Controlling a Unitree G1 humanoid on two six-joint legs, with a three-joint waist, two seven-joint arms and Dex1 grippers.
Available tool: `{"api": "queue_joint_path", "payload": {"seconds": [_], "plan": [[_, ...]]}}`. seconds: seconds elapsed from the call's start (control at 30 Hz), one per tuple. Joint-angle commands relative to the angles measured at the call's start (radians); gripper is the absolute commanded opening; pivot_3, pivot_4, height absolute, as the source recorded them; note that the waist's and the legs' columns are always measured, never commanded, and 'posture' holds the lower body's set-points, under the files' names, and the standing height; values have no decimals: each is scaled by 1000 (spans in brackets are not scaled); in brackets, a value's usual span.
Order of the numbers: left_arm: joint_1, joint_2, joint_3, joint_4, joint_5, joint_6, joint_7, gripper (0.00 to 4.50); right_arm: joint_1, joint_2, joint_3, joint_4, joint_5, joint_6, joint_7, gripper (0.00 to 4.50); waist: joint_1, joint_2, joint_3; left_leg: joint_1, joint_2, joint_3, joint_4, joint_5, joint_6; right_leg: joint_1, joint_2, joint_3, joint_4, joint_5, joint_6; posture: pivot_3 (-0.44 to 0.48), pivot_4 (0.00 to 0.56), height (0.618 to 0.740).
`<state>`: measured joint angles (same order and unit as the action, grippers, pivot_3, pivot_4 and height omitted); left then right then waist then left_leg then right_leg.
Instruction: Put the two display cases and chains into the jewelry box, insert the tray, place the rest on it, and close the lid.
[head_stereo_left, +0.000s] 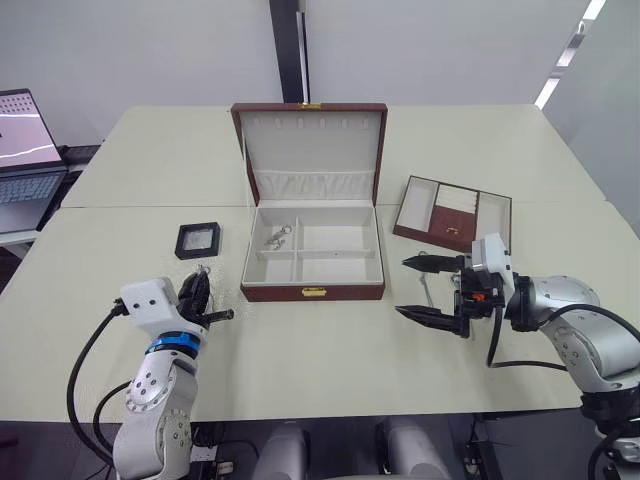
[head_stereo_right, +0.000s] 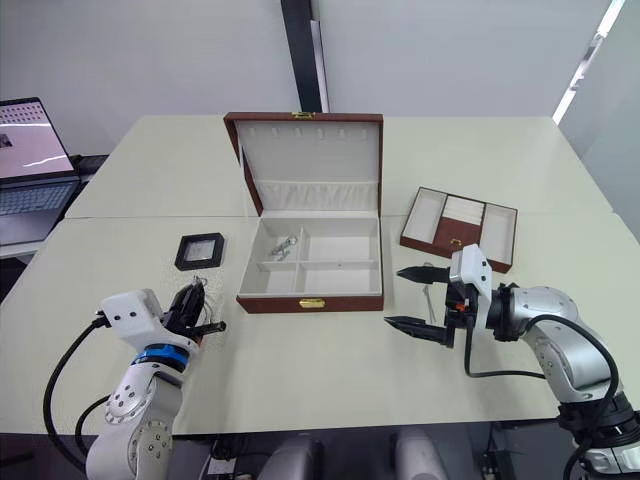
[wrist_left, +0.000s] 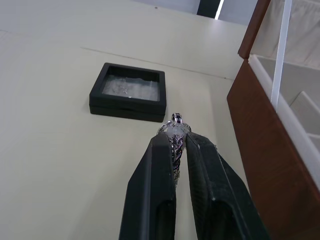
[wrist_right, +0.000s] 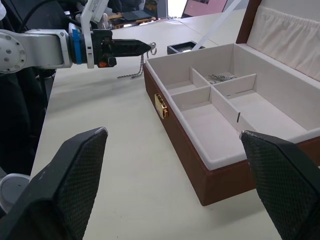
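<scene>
Left wrist view: our left gripper (wrist_left: 180, 145) fingers pinch a chain (wrist_left: 175, 131); right gripper (head_stereo_left: 432, 288) fingers wide beside the jewelry box (head_stereo_left: 313, 292).

head pair looks down over the table (head_stereo_left: 300, 370); both wrist views, low, share the jewelry box (wrist_right: 200, 165)

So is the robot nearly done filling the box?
Not nearly. One chain already lies in the box. The left pincer holds another chain. One case still sits on the table, the tray is still outside, and the lid is open.
</scene>
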<state>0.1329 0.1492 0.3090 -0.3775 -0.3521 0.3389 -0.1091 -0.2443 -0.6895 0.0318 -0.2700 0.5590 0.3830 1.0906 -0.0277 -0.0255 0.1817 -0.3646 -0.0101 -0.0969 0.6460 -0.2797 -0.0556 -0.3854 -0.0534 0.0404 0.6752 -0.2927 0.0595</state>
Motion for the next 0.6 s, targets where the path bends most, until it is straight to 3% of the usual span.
{"api": "queue_joint_path", "payload": {"seconds": [0.03, 0.5, 0.6], "plan": [[1, 34, 5, 35, 32, 16, 9, 97, -11, 3, -15, -22, 1, -13, 3, 4500, 0, 0, 0, 0, 0, 0, 0, 0, 0, 0, 0, 0, 0, 0, 0, 0, 150, 740], [-34, 55, -10, 53, 23, 47, -12, 97, -14, 3, -14, -36, 6, 2, -12, 4500, 0, 0, 0, 0, 0, 0, 0, 0, 0, 0, 0, 0, 0, 0, 0, 0, 150, 740], [-18, 46, 3, 28, 10, 36, -10, 1026, -12, 2, -16, -38, 7, 4, -16, 4500, 0, 0, 0, 0, 0, 0, 0, 0, 0, 0, 0, 0, 0, 0, 0, 0, 150, 740]]}}
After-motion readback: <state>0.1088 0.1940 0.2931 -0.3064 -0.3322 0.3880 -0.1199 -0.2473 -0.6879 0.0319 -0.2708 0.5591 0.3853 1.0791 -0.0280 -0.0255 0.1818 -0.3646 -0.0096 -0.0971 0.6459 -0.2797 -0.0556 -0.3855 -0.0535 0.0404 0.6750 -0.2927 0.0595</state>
